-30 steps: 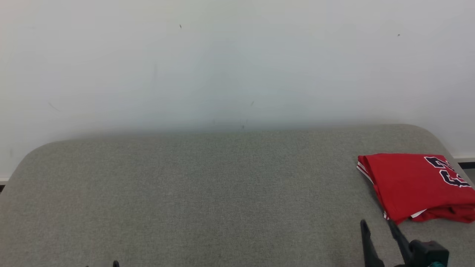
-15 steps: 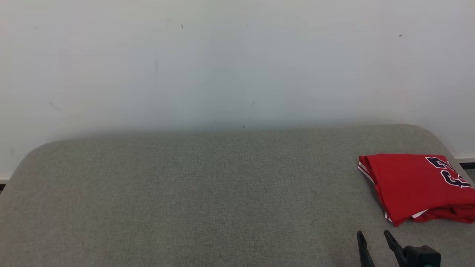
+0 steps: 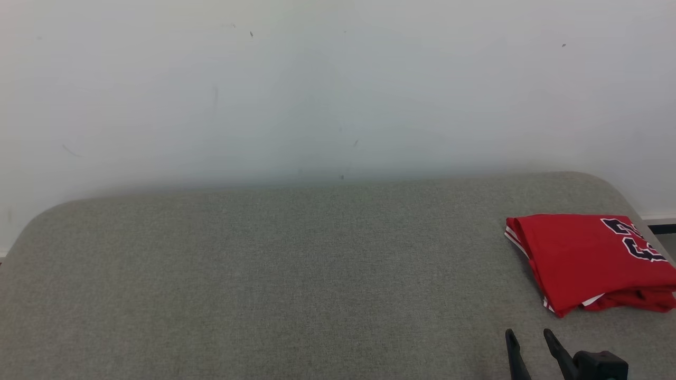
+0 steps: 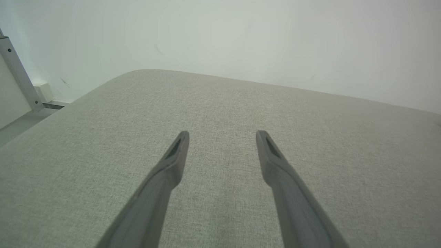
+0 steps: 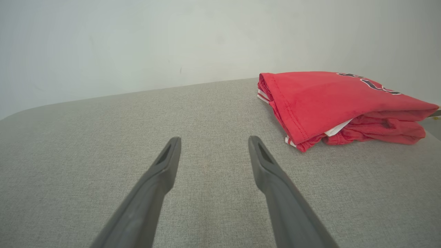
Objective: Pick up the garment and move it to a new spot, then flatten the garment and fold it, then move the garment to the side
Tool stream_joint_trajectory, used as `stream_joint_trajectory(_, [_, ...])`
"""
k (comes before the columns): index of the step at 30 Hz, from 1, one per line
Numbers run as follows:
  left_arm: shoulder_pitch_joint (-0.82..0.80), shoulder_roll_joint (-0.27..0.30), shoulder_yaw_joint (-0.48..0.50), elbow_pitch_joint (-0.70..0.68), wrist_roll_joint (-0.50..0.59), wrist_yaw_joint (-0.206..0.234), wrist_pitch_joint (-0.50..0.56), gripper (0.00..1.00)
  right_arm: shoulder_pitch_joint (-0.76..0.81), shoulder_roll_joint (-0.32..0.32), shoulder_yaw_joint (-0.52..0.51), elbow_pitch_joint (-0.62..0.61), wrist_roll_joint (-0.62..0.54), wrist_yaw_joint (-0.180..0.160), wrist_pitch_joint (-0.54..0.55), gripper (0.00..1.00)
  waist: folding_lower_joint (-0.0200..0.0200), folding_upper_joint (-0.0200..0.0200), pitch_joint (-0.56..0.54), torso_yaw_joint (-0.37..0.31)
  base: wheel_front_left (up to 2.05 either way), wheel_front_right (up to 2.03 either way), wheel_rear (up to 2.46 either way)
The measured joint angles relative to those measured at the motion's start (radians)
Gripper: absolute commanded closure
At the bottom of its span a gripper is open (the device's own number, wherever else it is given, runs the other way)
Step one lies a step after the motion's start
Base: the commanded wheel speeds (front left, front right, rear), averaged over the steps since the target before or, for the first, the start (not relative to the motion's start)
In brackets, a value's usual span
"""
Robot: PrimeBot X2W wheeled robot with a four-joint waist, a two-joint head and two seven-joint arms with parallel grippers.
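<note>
Red garment [image 3: 586,258] lay folded into a compact stack at the far right of the grey fabric-covered table [image 3: 264,274], close to its rounded far-right corner. Dark lettering [image 3: 628,240] with a pale outline showed on the top layer, toward the garment's right edge. White trim peeked out of the folds at the left and near edges. Lower layers were slightly bunched at the near right side.

Right tool [image 3: 528,333] sat at the lower right of the head view, near the garment's near-left corner but apart from it. Its two dark fingers were spread, gripping nothing. In the right wrist view the garment lay ahead and to the right of the fingers, not touching them.

Left tool [image 4: 223,132] hovered over the grey fabric, fingers likewise spread and holding nothing, with the table's rounded far-left corner ahead. A metal post [image 4: 17,75] stood beyond that corner. A plain pale wall [image 3: 317,95] rose behind the table.
</note>
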Motion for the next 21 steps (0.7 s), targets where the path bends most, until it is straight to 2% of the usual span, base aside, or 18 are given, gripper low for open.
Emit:
stream_joint_trajectory(1, [0.0, -0.001, 0.002, -0.002, 0.0, 0.0, 0.0, 0.0, 0.0, 0.0, 0.002, 0.001, 0.002, 0.0, 0.0, 0.0, 0.0, 0.0, 0.0, 0.0, 0.0, 0.0, 0.0])
stream_joint_trajectory(2, [0.0, -0.001, 0.003, -0.003, 0.0, 0.0, 0.0, 1.0, 0.0, 0.0, 0.003, 0.002, 0.003, 0.0, -0.001, 1.0, 0.0, 0.0, 0.0, 0.0, 0.0, 0.0, 0.0])
stream_joint_trajectory(7, [0.008, -0.01, 0.001, 0.04, -0.008, 0.0, 0.012, 1.0, 0.017, 0.002, 0.001, 0.051, 0.008, 0.0, 0.008, 1.0, 0.0, 0.0, 0.001, 0.0, 0.0, 0.0, 0.0])
stream_joint_trajectory(21, [-0.031, -0.012, -0.003, 0.038, -0.26, 0.0, 0.08, 1.0, -0.007, 0.003, -0.014, 0.055, 0.275, 0.0, 0.035, 1.0, 0.0001, 0.0001, 0.016, 0.002, 0.0, 0.0, 0.0])
